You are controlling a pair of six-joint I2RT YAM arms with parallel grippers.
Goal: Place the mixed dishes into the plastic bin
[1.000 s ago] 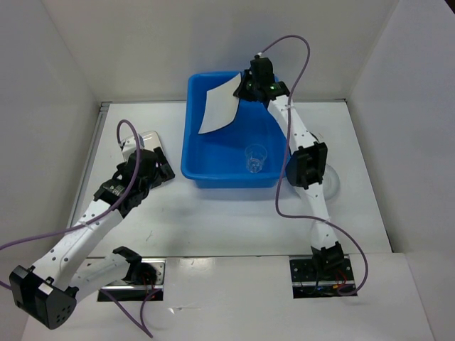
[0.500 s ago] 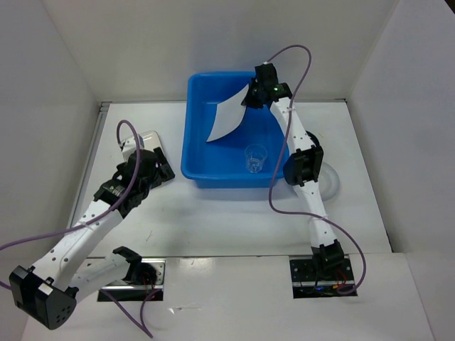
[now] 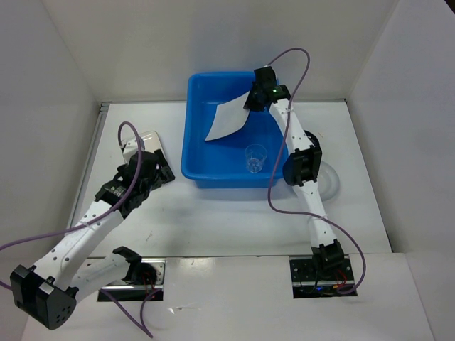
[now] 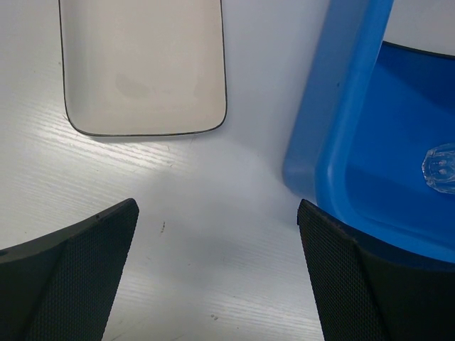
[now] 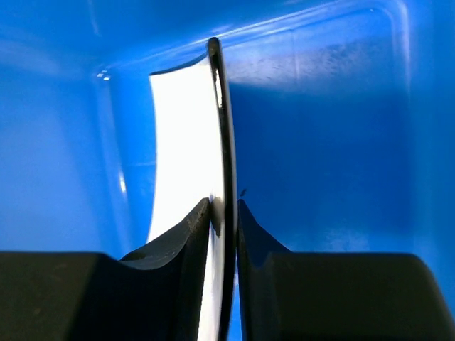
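Note:
The plastic bin is a bright blue tub at the table's centre. My right gripper is inside its far part, shut on the rim of the square white plate with a thin dark rim. The plate hangs tilted, edge-on in the right wrist view, between the fingers of the right gripper. A small clear cup stands in the bin. The white rounded-rectangle plate lies on the table left of the bin. My left gripper is open just near of it.
A translucent round dish lies right of the bin, partly behind the right arm. The left wrist view shows the bin's near left corner and the cup inside. White walls enclose the table on three sides. I cannot make out the black plate.
The right gripper has carried the square plate lower and deeper into the bin, tilting it flatter. The left arm has shifted only slightly.

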